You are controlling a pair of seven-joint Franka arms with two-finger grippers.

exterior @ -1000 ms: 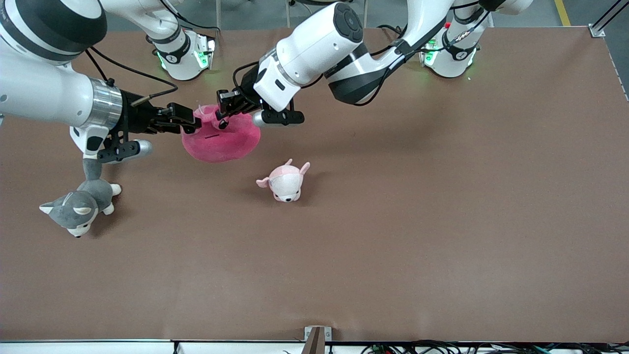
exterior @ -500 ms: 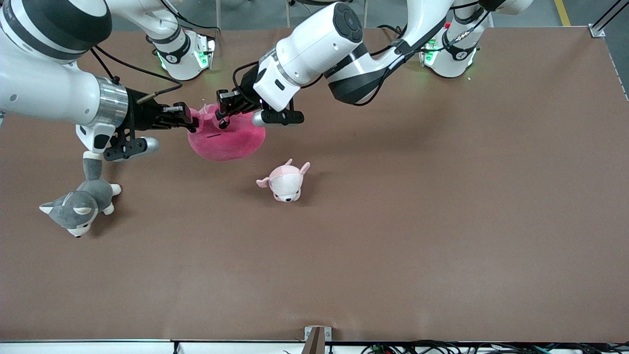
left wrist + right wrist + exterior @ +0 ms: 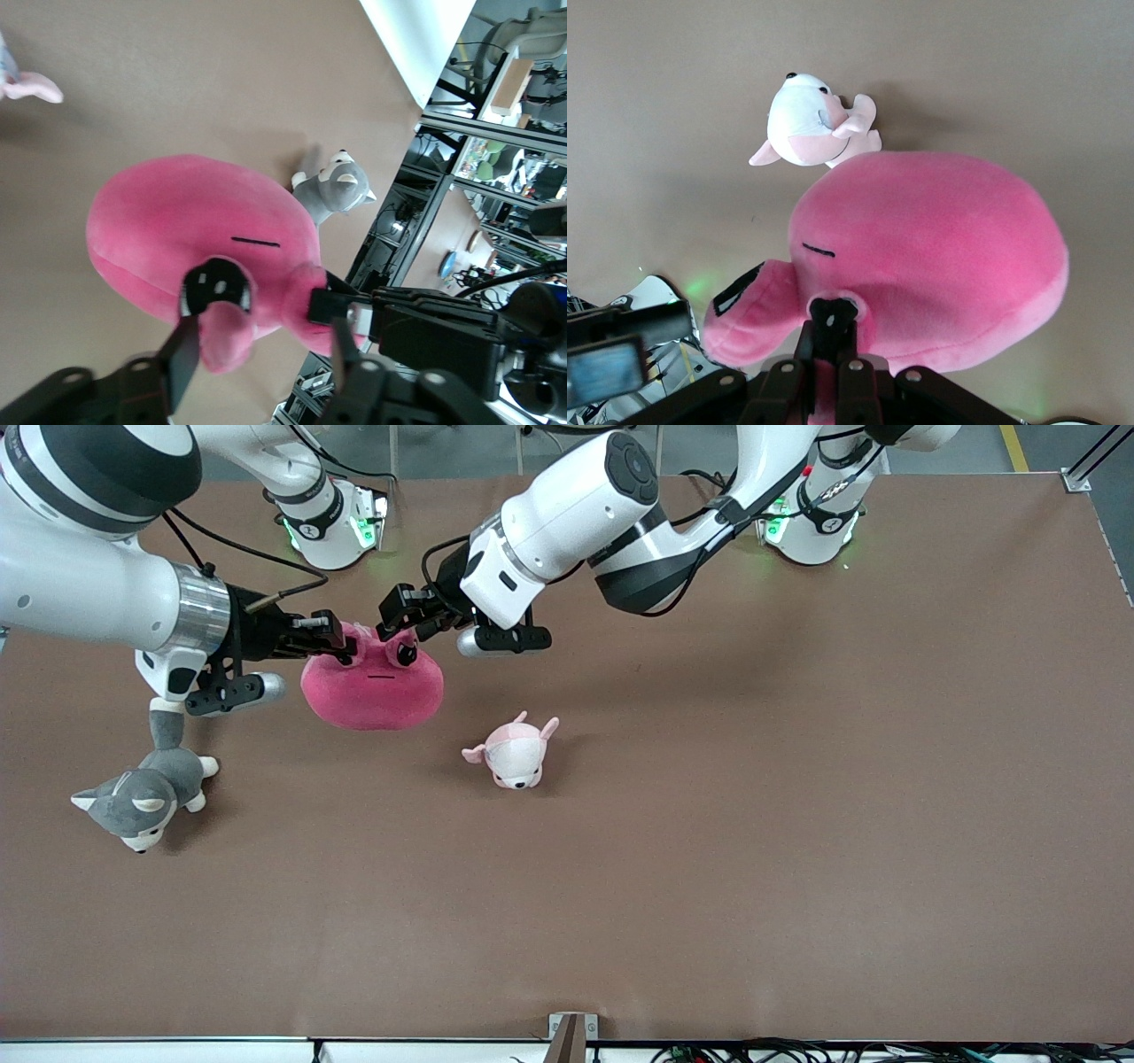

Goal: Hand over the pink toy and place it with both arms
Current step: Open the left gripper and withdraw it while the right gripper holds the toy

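The pink toy [image 3: 372, 689] hangs over the table [image 3: 797, 824], near the right arm's base. The right gripper [image 3: 341, 646] pinches its top edge. The left gripper [image 3: 396, 613] stands spread beside it, holding nothing. The handover looks complete; next, the right arm must lower the toy onto bare table.

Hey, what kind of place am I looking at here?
Probably a robotics lab or test workshop: two robot arms are bolted to a bare brown table, handling plush toys like the pink toy, with metal racks and loose cables nearby.
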